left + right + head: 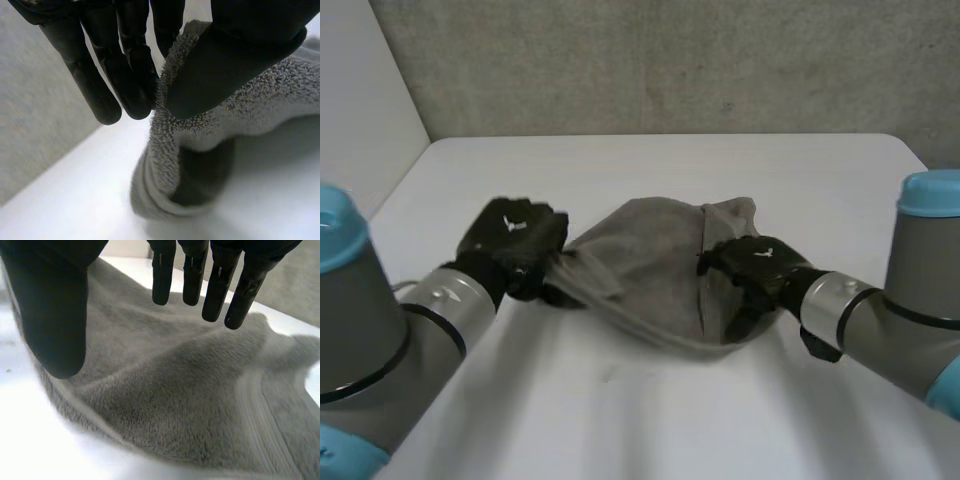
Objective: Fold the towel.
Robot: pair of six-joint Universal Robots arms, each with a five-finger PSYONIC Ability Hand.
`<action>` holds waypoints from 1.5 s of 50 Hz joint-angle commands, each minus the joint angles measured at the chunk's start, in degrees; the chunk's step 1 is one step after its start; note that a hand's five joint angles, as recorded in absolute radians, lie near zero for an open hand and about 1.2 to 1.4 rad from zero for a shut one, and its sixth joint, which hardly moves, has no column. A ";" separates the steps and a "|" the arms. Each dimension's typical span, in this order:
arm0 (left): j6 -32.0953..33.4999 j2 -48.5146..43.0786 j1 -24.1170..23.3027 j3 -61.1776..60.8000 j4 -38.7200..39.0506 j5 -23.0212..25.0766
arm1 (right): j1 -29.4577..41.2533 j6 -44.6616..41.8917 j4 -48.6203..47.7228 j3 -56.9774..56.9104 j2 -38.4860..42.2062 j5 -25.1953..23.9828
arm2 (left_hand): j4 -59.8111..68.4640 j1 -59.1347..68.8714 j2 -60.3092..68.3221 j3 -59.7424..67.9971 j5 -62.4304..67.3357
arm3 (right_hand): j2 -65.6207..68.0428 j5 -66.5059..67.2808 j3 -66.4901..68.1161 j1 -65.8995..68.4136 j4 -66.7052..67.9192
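Evidently mid-fold. Head view: the crumpled grey terry towel lies bunched at the middle of the white table, with the left hand at its left end and the right hand on its right part.

Left wrist view: thumb and fingers pinch a raised towel edge.

Right wrist view: straight fingers and a spread thumb hover over the cloth, holding nothing.

Next, I judge, the right hand must take hold of an edge before the fold is carried over.
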 commanded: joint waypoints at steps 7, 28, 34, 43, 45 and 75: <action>-6.95 6.35 -1.20 5.56 -0.17 0.33 | -2.13 2.26 -0.37 4.99 -0.67 -2.50 | 10.24 13.34 10.33 10.40 11.34 | -2.10 -1.51 -1.40 0.36 -1.43; -14.59 13.29 -0.41 10.04 -2.81 0.07 | -1.69 7.26 -18.47 2.81 7.22 2.77 | 10.24 13.34 10.33 10.40 11.34 | 6.81 7.41 7.51 9.27 7.48; -15.39 14.35 0.47 10.04 -2.81 0.16 | -1.16 8.14 -17.15 0.16 10.75 2.77 | 10.24 13.34 10.33 10.40 11.34 | 6.81 7.41 7.51 9.27 7.48; -15.30 14.35 2.22 9.87 -2.81 0.33 | 1.74 12.10 -13.21 0.33 10.32 2.33 | 10.24 13.34 10.33 10.40 11.34 | 6.64 7.24 7.34 9.10 7.31; -15.30 14.35 2.67 9.87 -2.81 0.33 | 1.92 12.27 -12.32 0.77 9.52 2.16 | 10.24 13.34 10.33 10.40 11.34 | 6.64 7.24 7.34 9.10 7.31; -15.47 11.89 4.42 11.71 -2.63 0.33 | 8.60 21.33 -13.64 3.85 5.92 1.72 | 10.24 13.34 10.33 10.40 11.34 | 6.64 7.24 7.34 9.10 7.31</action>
